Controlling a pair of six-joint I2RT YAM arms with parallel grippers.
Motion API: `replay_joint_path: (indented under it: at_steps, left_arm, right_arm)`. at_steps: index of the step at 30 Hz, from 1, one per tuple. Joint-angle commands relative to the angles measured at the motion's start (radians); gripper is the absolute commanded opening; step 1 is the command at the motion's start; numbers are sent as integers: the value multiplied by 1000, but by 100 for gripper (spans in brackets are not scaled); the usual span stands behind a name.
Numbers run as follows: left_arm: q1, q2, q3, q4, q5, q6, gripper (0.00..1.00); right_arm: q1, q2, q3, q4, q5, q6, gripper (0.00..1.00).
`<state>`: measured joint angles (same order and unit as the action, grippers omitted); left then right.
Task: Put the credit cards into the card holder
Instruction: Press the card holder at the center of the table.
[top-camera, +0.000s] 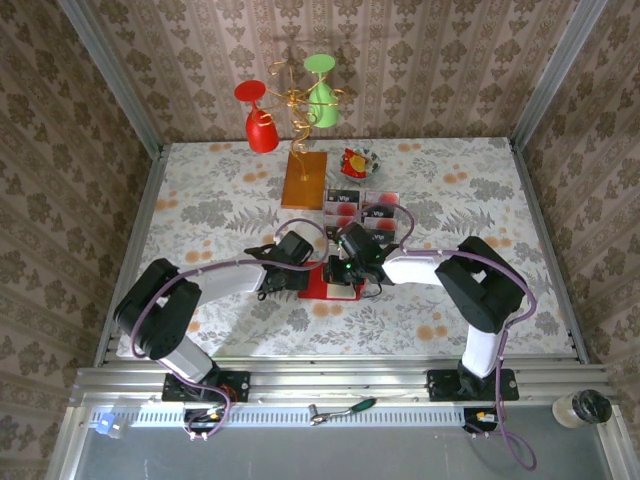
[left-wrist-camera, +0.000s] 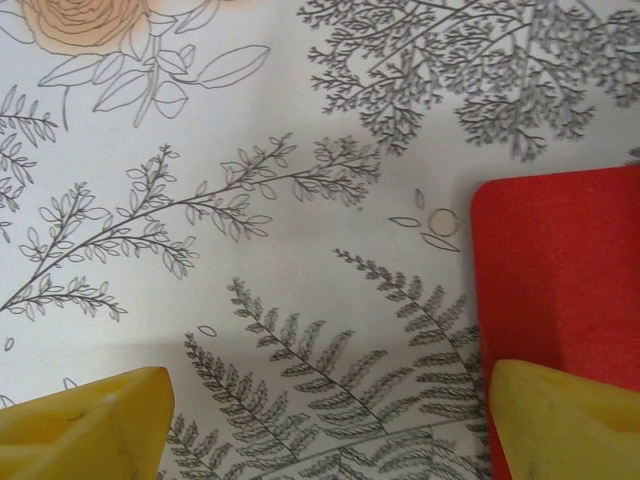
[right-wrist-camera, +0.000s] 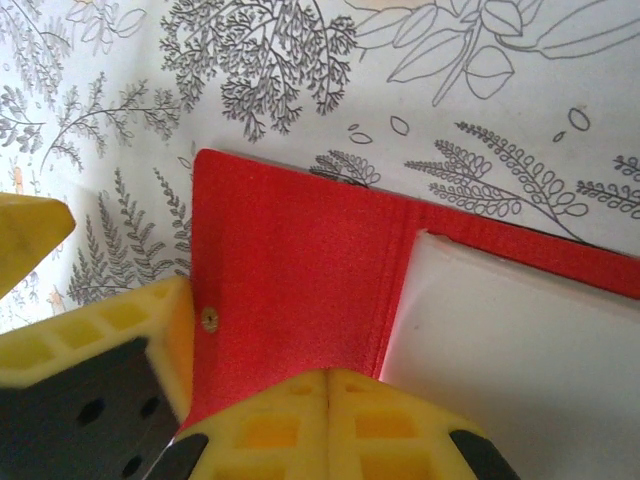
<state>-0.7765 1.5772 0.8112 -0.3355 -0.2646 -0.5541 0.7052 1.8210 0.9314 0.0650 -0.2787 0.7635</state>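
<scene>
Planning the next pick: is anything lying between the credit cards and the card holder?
No loose object shows on the cloth between them. The credit cards lie just beyond the card holder; only the left gripper and right gripper themselves sit over that stretch, both down at the holder.

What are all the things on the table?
credit cards: about four, whitish with black bands, mid-table
card holder: one, red, at the grippers
wooden slab: one, orange-brown, far middle
wire stand: one, gold, on the slab
red glass: one, hanging on the stand
green glass: one, hanging beside it
wrapper: one, red-yellow, right of slab
left gripper: yellow fingers, open, at holder's edge
right gripper: yellow fingers, shut on holder
</scene>
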Motion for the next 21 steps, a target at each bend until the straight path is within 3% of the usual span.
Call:
replay_joint_path:
  at_steps: [1, 13, 21]
  left_arm:
    - [-24, -51, 22, -5, 15, 4, 84]
    - [-78, -31, -8, 36, -12, -66, 83]
    - [-82, 4, -46, 72, -24, -103, 82]
  right_arm:
    - [5, 22, 23, 19, -25, 20, 4]
    - [5, 14, 12, 30, -22, 37, 3]
    - [-56, -132, -40, -38, 36, 29, 6]
